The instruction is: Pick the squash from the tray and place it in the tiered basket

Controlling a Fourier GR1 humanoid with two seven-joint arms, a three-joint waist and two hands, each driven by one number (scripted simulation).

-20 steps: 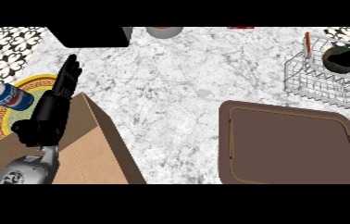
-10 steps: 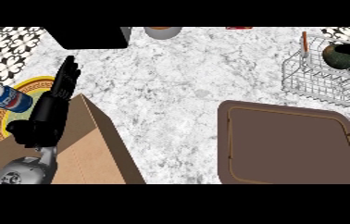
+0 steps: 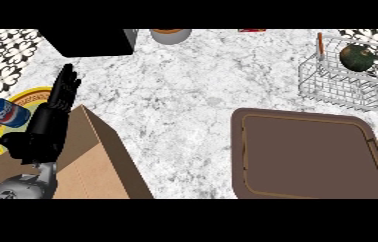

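Sitting already inside the wire tiered basket [image 3: 336,81], well away from the left hand [image 3: 52,118] and its straight fingers [image 3: 65,83], the dark green squash [image 3: 357,57] looks hard, smooth-skinned, fairly heavy; gripping across its middle would suit.

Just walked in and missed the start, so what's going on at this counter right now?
Nothing is being handled at this moment. The dark green round squash already sits in the wire tiered basket at the far right of the marble counter, and the brown rectangular tray in front of it holds nothing. The robot's left hand rests open, fingers up, at the left edge beside a cardboard box. The right hand does not show.
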